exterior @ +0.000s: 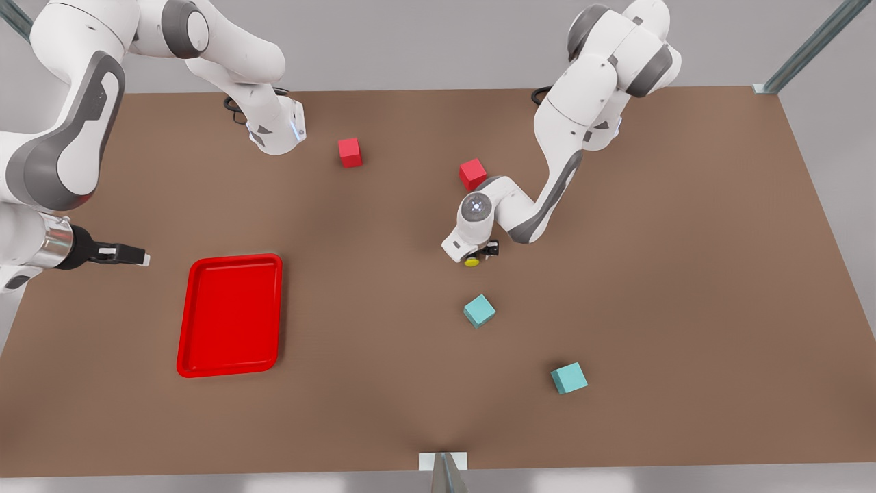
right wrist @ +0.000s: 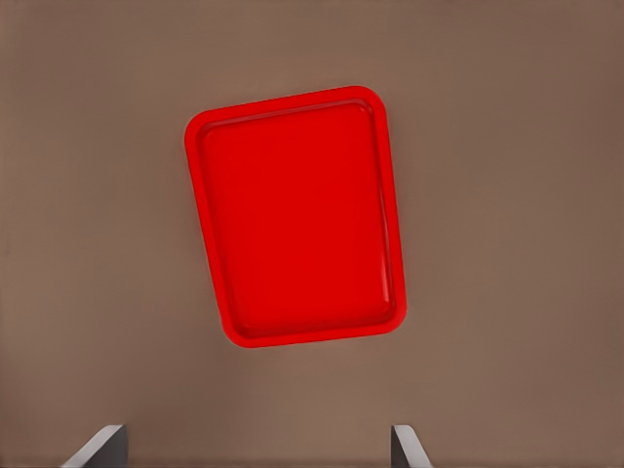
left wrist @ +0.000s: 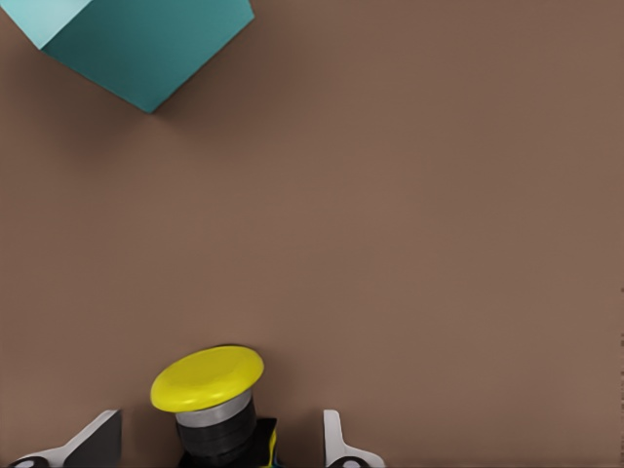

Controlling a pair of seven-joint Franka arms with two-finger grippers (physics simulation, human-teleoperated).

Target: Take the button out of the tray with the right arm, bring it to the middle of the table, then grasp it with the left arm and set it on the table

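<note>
Yellow-capped button (left wrist: 208,378) sits mid-table (exterior: 650,274) between spread fingers of left gripper (exterior: 481,255), apart from both. Risk: a raising fingertip could clip it over. Right gripper (exterior: 130,255) waits spread above tray (right wrist: 226,314).

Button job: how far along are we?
Done: the tray is empty, and the button is at mid-table. In hand: the left end effector is down around it, fingers open on either side, so it looks just released or about to be. The right end effector is open above the tray. Left: pull the left arm away.
</note>
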